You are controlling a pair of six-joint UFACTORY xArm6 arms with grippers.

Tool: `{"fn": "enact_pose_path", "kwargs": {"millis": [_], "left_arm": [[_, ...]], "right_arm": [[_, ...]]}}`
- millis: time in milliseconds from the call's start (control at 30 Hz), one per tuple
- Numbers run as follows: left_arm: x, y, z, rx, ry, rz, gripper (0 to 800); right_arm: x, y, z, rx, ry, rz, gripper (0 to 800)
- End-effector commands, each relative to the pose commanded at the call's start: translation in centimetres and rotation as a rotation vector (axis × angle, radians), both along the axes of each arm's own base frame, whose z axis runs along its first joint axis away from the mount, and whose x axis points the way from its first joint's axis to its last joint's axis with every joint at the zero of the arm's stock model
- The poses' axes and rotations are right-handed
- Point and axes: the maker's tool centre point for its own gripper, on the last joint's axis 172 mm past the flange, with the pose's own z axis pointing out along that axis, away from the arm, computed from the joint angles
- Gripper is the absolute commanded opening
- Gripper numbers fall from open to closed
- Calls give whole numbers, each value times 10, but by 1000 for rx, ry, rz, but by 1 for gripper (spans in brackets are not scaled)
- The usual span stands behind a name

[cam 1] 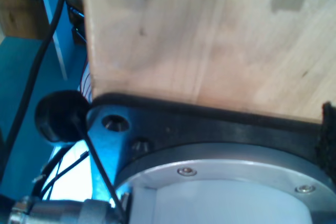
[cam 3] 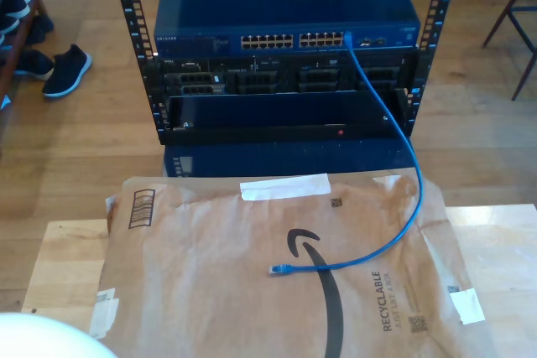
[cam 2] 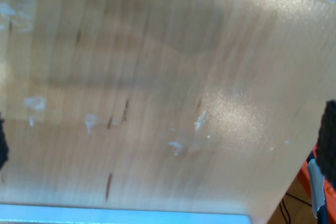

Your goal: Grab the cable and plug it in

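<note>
One cable [cam 3: 394, 207] end plugged into switch [cam 3: 285, 18], other on paper mailer [cam 3: 210, 291], both jaws open

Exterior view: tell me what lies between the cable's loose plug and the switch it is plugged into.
In the exterior view, the brown paper mailer under the loose plug, then the rack's lower units, with the cable bridging them to the switch.

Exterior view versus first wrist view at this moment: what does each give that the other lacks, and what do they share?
Exterior view: the blue cable, one end plugged into the switch, its free plug lying on a brown paper mailer. First wrist view: a round metal flange with bolts, a black knob and black cables. Shared: pale wood, apparently the same tabletop.
</note>
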Motion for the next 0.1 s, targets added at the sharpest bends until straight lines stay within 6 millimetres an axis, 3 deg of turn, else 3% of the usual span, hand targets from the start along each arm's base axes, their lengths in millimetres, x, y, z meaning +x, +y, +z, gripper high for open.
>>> {"fn": "enact_pose_path", "kwargs": {"millis": [100], "left_arm": [[0, 0, 0, 0, 0, 0, 800]], "right_arm": [[0, 0, 0, 0, 0, 0, 797]]}}
